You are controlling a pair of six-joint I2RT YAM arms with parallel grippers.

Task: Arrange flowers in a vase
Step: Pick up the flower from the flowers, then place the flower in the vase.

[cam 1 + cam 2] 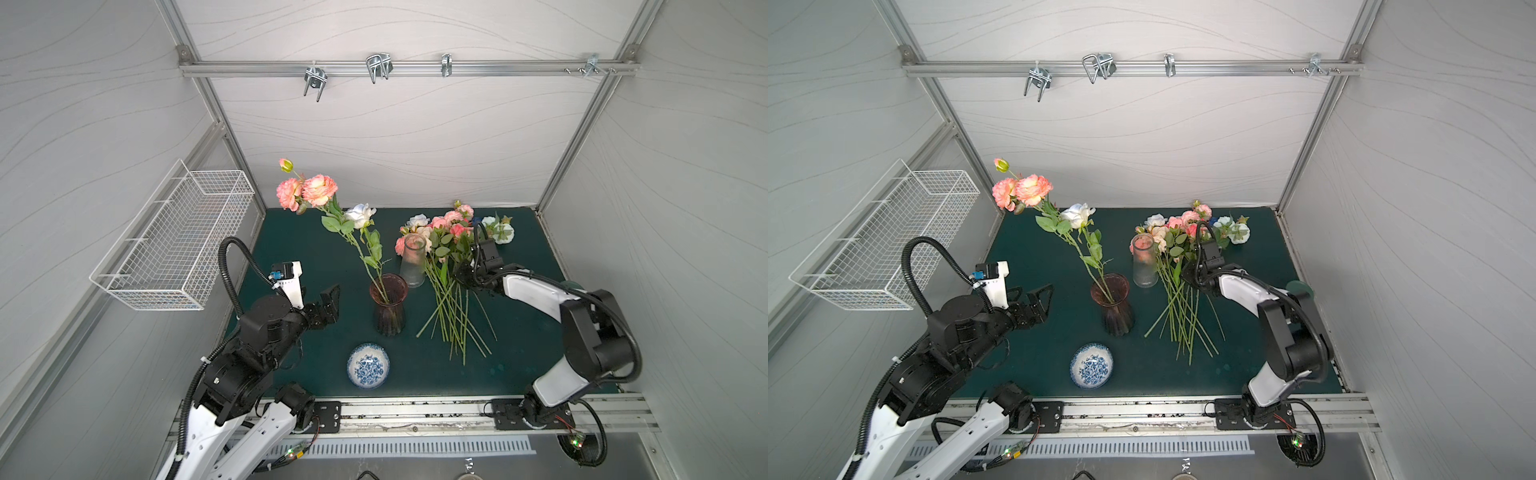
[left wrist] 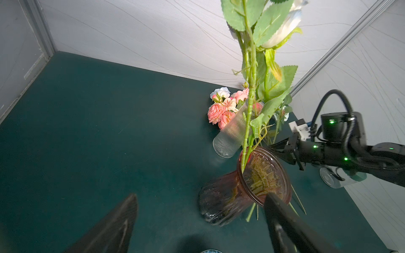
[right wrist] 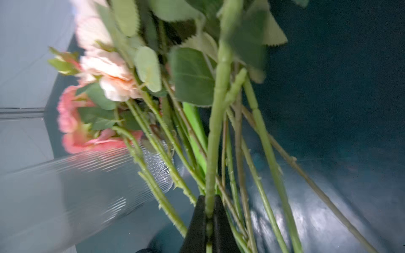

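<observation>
Pinching one green stem [image 3: 215, 131] w/ right gripper [image 3: 210, 202], in rose pile [image 1: 451, 299] lying on green mat [image 1: 291, 249] beside clear ribbed vase [image 1: 413, 259]. Hovering left gripper [image 1: 324, 299], fingers spread wide, nr dark red vase [image 1: 388, 305] holding coral & white roses [image 1: 320, 191].

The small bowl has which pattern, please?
The bowl: blue floral on white, best in a top view.

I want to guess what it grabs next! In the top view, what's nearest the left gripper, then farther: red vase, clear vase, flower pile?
From the left gripper:
1. Red vase, beside it, mid-table.
2. Clear vase, farther back.
3. Flower pile, on the right side.
</observation>
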